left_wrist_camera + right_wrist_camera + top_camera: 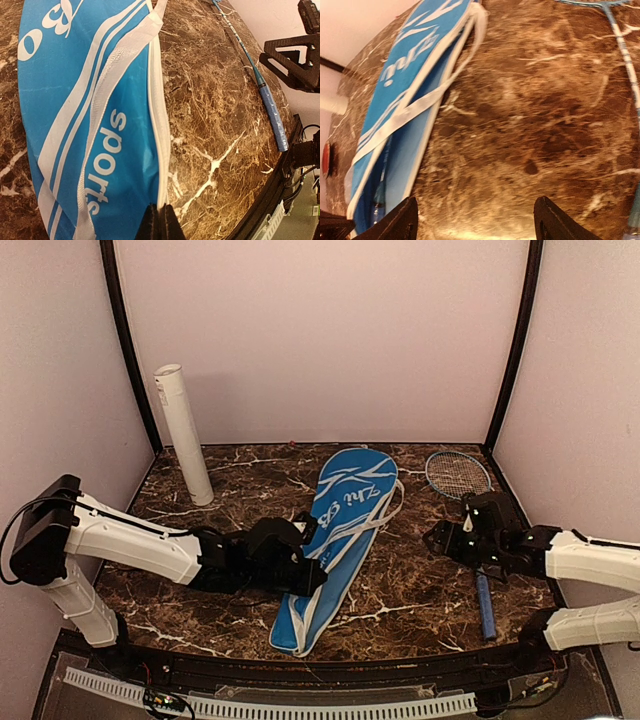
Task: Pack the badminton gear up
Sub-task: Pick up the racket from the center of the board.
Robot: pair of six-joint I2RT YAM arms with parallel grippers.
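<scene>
Now left gripper point(160, 223) on cover point(75, 125) edge.

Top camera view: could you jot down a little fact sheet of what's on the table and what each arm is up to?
Surface: brown marble table
Cover: blue cover lying diagonally mid-table
Racket: racket flat, right of the cover, apart from it
Tube: white tube standing tilted, back left
Left arm: left gripper shut on the cover's white edge
Right arm: right gripper open, holding nothing

The cover point(345, 530) is blue with white stripes and lettering, the table point(420, 590) brown marble veined white.
</scene>
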